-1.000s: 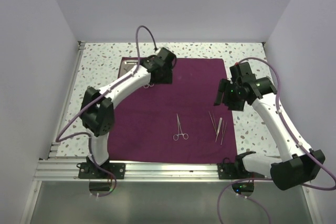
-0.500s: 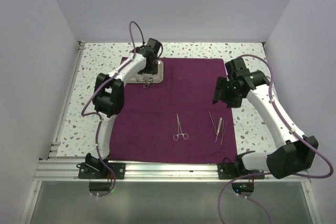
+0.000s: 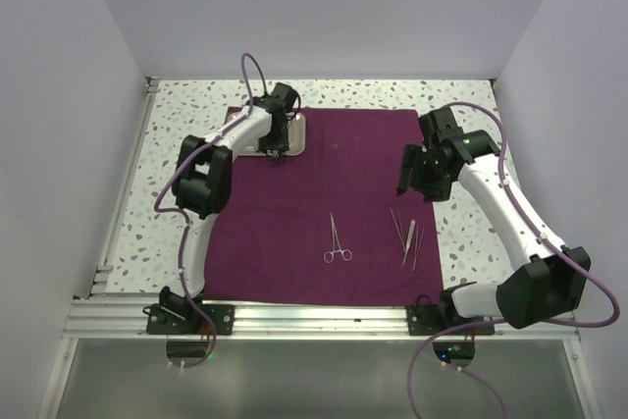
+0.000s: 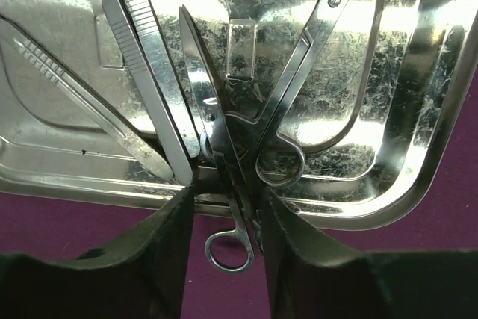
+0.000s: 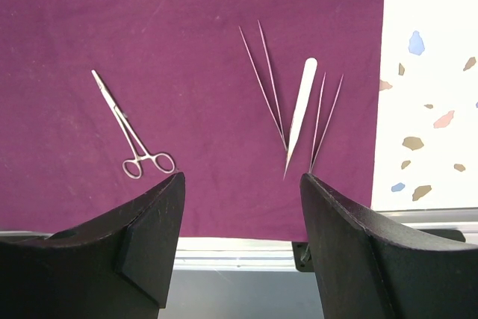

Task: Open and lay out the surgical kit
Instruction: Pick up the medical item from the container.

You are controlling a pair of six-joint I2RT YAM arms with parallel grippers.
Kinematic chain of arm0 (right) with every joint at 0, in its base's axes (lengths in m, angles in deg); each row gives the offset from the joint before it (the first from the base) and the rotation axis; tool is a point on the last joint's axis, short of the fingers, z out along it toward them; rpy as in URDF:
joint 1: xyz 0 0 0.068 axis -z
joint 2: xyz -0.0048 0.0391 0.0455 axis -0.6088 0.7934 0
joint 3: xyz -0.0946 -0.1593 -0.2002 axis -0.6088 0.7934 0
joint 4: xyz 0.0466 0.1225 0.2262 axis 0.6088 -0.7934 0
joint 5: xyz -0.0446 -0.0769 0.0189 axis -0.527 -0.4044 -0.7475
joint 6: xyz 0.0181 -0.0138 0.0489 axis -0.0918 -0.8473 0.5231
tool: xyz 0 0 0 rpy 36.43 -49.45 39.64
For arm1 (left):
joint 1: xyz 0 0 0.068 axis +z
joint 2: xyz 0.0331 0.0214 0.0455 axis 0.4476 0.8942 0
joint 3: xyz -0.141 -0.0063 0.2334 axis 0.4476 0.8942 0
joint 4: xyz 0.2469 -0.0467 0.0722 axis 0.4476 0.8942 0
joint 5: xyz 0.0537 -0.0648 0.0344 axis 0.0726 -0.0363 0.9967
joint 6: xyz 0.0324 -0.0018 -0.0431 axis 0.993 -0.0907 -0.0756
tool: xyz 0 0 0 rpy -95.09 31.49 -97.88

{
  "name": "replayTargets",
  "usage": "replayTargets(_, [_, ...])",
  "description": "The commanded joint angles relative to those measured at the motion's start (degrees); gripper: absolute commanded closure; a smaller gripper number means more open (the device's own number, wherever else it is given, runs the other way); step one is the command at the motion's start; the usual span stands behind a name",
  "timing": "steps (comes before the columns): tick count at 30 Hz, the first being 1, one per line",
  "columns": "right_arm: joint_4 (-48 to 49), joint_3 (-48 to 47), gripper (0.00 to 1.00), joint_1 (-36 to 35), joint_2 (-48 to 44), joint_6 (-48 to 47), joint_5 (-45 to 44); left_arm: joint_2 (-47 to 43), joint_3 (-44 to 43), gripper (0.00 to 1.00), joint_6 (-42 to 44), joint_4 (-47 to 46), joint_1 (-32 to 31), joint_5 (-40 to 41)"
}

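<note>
The left tool [image 4: 224,192] had moved down to the tray [image 4: 429,95], jaws narrowing around the scissors [image 4: 216,125]; grip unclear. The right tool [image 5: 243,178] hung wide open, empty.

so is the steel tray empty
No, in the left wrist view the steel tray holds scissors, tweezers and other thin instruments.

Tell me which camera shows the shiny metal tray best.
The left wrist view: the tray fills the frame, scissors lying in it. The top view shows it small at the far left corner of the cloth, partly hidden by the left arm. The right wrist view misses it.
</note>
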Motion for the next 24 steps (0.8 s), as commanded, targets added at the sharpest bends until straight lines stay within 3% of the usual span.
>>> replayTargets(1, [0.8,-2.2,0.33,0.4,0.3,-1.2,-0.7,-0.3,0.8,0.58,-1.2,-2.2,0.8,-1.8])
replayTargets(2, [0.9,-2.2,0.33,0.4,0.4,-1.3,-0.7,-0.2,1.0,0.6,-1.5,-2.3,1.0,-2.1])
replayTargets(6, [0.7,-1.9,0.33,0.7,0.1,-1.2,-0.8,0.5,0.3,0.89,-1.8,-2.4,1.4,-3.1])
replayTargets(9, [0.7,-1.7,0.33,0.7,-0.2,-1.1,-0.5,1.3,-1.7,1.0,-1.7,-1.5,1.8,-3.4])
replayTargets(18, [1.4,-1.4,0.33,0.8,-1.8,-0.4,0.5,-3.5,-7.3,1.0,-0.8,0.9,2.0,-5.2])
replayTargets(24, [1.7,-1.1,0.33,0.8,-4.1,-0.1,1.3,-11.9,-1.6,1.0,-4.7,0.9,-1.8,-6.5])
